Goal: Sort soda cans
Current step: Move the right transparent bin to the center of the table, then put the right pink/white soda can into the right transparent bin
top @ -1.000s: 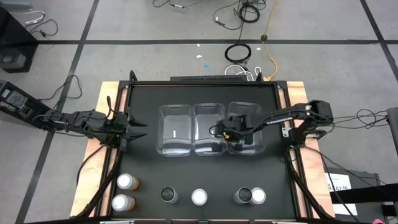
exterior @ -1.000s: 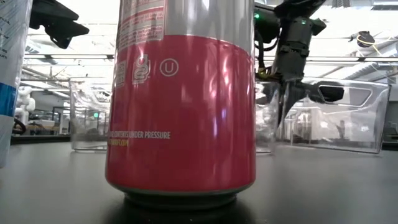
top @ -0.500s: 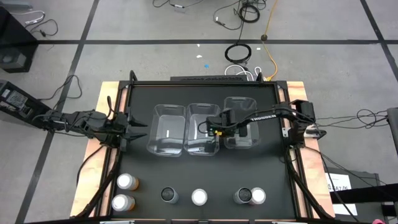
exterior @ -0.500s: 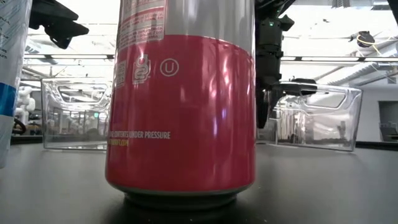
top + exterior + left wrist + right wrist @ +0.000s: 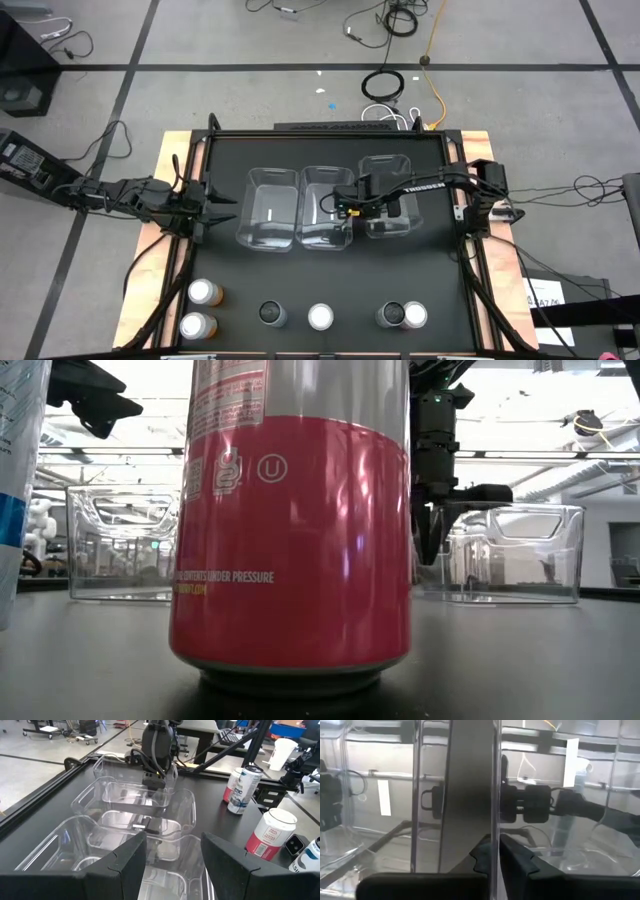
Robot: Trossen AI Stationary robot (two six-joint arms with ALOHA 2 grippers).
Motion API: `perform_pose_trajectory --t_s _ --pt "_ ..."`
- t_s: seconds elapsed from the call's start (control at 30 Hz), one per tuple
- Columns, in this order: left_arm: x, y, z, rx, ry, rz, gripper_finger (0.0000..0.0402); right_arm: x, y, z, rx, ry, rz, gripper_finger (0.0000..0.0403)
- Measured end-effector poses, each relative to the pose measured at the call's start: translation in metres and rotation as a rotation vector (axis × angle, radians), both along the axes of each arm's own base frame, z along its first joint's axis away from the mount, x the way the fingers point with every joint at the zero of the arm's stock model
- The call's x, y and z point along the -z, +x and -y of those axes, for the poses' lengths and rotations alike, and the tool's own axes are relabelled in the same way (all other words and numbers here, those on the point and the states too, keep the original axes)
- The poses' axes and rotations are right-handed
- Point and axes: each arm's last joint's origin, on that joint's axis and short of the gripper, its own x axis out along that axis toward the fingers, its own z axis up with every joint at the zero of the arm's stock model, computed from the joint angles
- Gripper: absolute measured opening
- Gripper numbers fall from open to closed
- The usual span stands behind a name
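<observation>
- Three clear bins sit mid-table: left bin [image 5: 268,208], middle bin [image 5: 326,207], right bin [image 5: 388,196]. The right bin sits slightly toward 12 o'clock of the other two, out of line.
- Right gripper [image 5: 352,205] is at the gap between middle and right bins; in its wrist view the fingers [image 5: 517,857] are pinched closed on a clear bin wall [image 5: 495,780]. I cannot tell which bin's wall it is.
- Left gripper [image 5: 222,207] waits at 9 o'clock of the bins, fingers spread, holding nothing.
- Six cans stand along the 6 o'clock edge, none in a bin: two orange cans [image 5: 203,293] at about 7 o'clock, a dark can [image 5: 272,313], a pink can [image 5: 320,317], then a dark-and-pale pair [image 5: 402,315] at about 5 o'clock.
- Risk: thin wall may slip from the pinch, or the bin may tip if dragged.
- Risk: pulling one bin may shove its neighbour, since they sit close together.
- Risk: uneven row narrows the drop targets for cans.
</observation>
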Motion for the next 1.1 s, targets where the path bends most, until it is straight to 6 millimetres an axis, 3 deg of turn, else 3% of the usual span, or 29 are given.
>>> perform_pose_trajectory --t_s 0.33,0.53,0.8,1.1 --pt "0.000 0.000 0.000 0.000 0.001 0.000 0.0198 -0.002 0.000 -0.002 0.001 -0.001 0.009 0.0063" --pt "0.000 0.000 0.000 0.000 0.001 -0.003 0.0198 -0.014 -0.004 -0.003 0.001 -0.010 0.042 0.0074" --pt "0.001 0.000 0.000 0.000 0.001 -0.005 0.0198 -0.053 -0.020 -0.004 0.000 -0.071 0.155 0.0075" --pt "0.000 0.000 0.000 0.000 0.002 -0.005 0.0198 -0.112 -0.061 -0.019 -0.078 -0.279 0.296 0.0075"
